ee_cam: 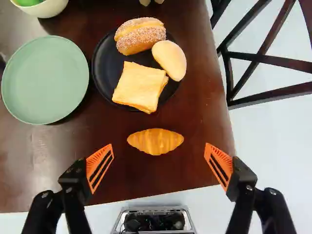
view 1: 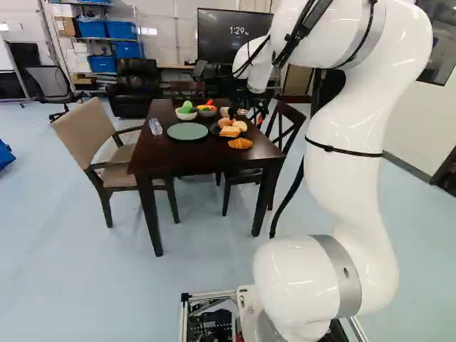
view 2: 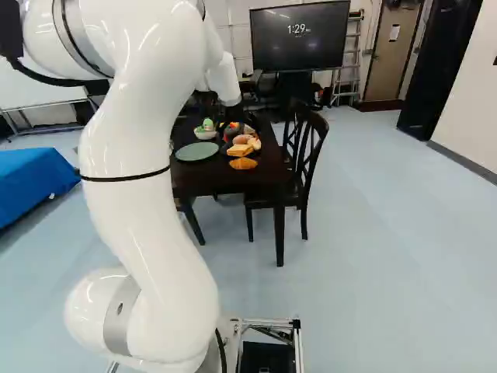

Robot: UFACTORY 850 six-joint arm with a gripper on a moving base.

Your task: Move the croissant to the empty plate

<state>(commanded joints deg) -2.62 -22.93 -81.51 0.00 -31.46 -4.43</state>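
The croissant (ee_cam: 155, 141) is placed on the table (ee_cam: 195, 117), near the corner where the base-side edge meets the right-hand edge. The end effector (ee_cam: 159, 146) is spread wide, and the croissant's tips are roughly aligned with its orange pads (ee_cam: 99, 166). A quarter turn is advised before lowering, so that the middle can be lightly pinched crosswise and the bread slices (ee_cam: 139, 87) are left undisturbed.

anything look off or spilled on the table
Only the golden-brown croissant looks out of place: it lies directly on the dark wooden table, off both the round green plate and the round black plate. No spill shows.
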